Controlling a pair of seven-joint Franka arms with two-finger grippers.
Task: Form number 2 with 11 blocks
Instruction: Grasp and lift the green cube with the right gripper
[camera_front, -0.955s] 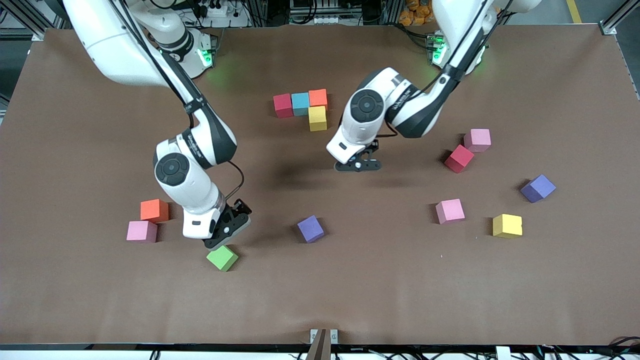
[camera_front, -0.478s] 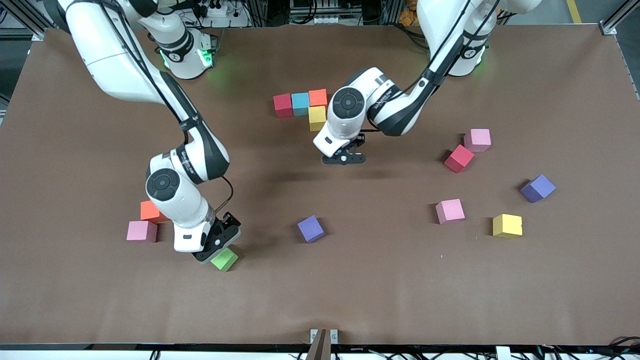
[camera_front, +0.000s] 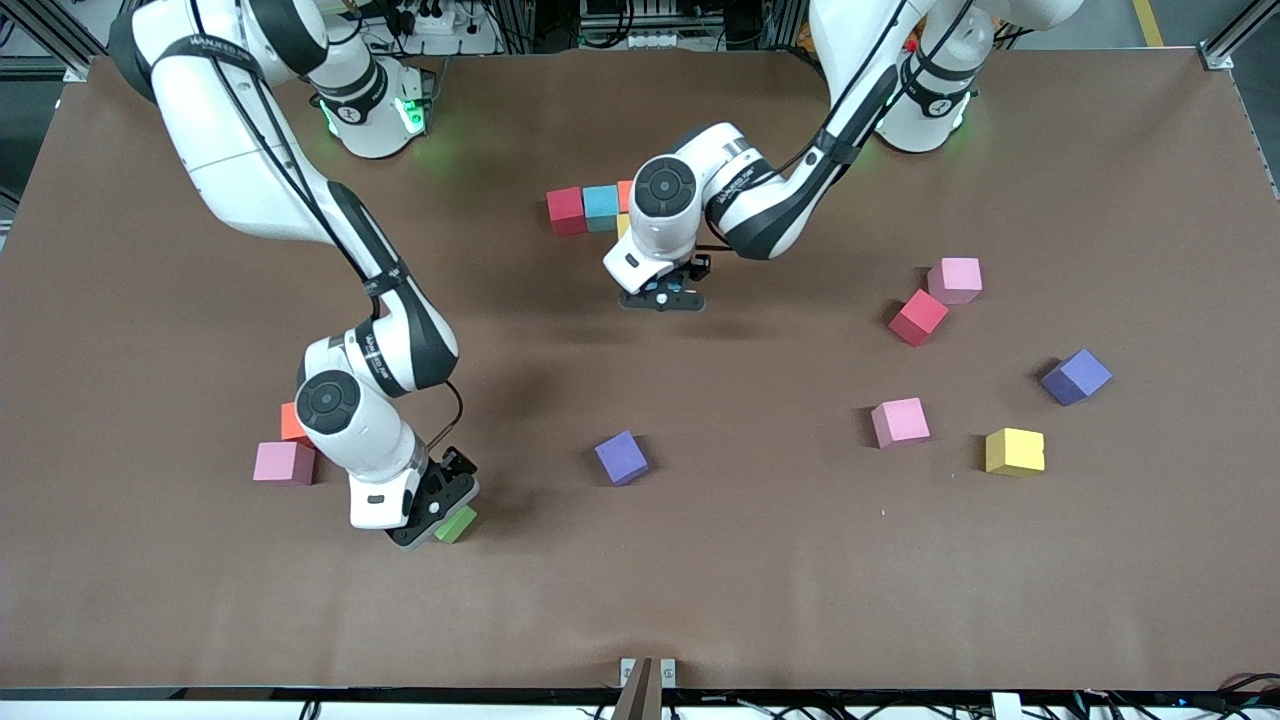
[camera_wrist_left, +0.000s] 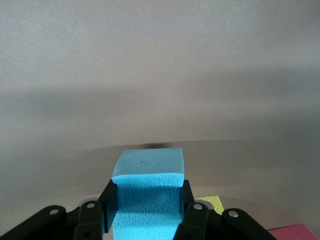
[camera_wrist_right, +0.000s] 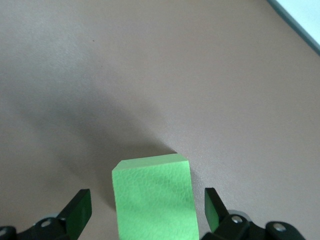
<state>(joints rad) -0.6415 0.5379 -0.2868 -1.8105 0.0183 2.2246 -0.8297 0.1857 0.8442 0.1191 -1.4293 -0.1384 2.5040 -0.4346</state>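
Right gripper (camera_front: 432, 522) half-hides green block (camera_front: 459, 524) — orange block (camera_front: 291, 424) too.

A robotics lab: two white arms bolted to a brown-covered table (camera_front: 200, 620), aluminium framing, cable clutter.

Left gripper (camera_front: 660, 300) hung mid-table, jaws clamped — right gripper (camera_front: 432, 522) low, jaws spread wide

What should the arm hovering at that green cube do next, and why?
Probably close its fingers. The right gripper is open and sits low around the green cube, one finger on either side with gaps showing, so nothing grips it yet. The left gripper already holds a light blue cube near the started row.
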